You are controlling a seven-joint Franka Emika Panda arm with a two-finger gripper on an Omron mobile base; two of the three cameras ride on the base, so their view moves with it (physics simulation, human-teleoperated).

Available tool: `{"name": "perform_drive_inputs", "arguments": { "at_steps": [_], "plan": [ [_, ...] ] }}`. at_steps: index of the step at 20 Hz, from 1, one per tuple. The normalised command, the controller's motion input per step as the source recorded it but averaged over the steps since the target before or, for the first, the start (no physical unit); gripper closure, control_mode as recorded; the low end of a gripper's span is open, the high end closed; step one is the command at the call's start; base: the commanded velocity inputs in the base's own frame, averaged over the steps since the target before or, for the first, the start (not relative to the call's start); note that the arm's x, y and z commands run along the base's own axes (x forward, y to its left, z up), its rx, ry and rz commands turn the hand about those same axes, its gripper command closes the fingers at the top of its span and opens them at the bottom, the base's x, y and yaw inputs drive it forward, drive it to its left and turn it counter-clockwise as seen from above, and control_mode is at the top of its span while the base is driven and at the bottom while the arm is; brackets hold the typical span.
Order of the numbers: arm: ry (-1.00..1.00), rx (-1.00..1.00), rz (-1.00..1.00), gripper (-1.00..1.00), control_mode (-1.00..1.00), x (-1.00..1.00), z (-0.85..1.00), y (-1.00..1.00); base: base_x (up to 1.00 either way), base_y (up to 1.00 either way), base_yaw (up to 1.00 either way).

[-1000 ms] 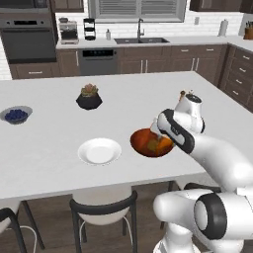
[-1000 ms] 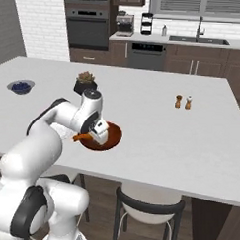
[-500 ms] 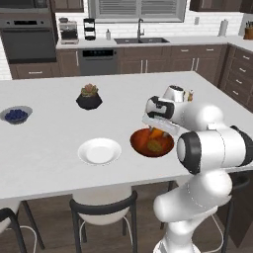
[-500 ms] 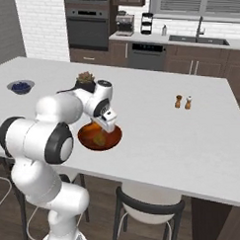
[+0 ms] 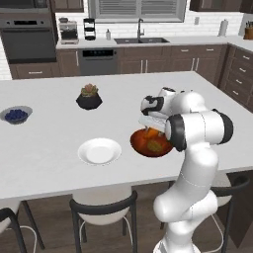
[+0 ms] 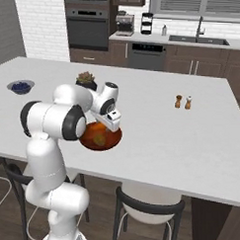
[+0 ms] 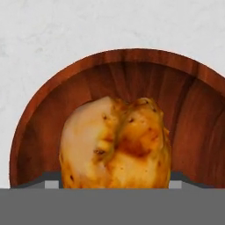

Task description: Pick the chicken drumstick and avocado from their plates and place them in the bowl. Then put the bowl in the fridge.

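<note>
The glossy reddish-brown bowl (image 5: 148,146) (image 6: 100,139) stands on the white island near its front edge. My gripper (image 5: 149,126) (image 6: 110,122) hangs just over it, pointing down. The hand view looks into the bowl (image 7: 52,110). There the orange-brown chicken drumstick (image 7: 116,140) fills the gap between the fingertips of my gripper (image 7: 114,182), which is shut on its sides. A small olive lump, the avocado (image 5: 155,147) (image 6: 99,139), lies in the bowl. A shallow white plate (image 5: 100,151) sits bare to the bowl's left. The fridge is out of view.
A black pot with a succulent (image 5: 89,97) (image 6: 86,80) stands behind the bowl. A grey bowl of blue berries (image 5: 16,114) (image 6: 20,86) is at the far left. Two shakers (image 6: 183,101) stand to the right. Chairs line the island's near edge.
The arm has folded upright, its elbow swinging up beside the bowl. The hand has shifted from the bowl's right side to just above it. The bowl has stayed put.
</note>
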Motion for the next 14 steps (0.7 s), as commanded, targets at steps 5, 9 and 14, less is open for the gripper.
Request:
{"name": "perform_drive_inputs", "arguments": {
  "at_steps": [5, 9, 14],
  "plan": [
    [0.03, 0.00, 0.00, 1.00, -1.00, 0.05, -0.41, 0.07, 0.00, 0.00, 0.00],
    [0.02, 0.00, 0.00, -1.00, -1.00, 0.02, -0.36, 0.29, 0.00, 0.00, 0.00],
    [0.00, 0.00, 0.01, -1.00, -1.00, -0.14, -0.07, 0.17, 0.00, 0.00, 0.00]
  ]
}}
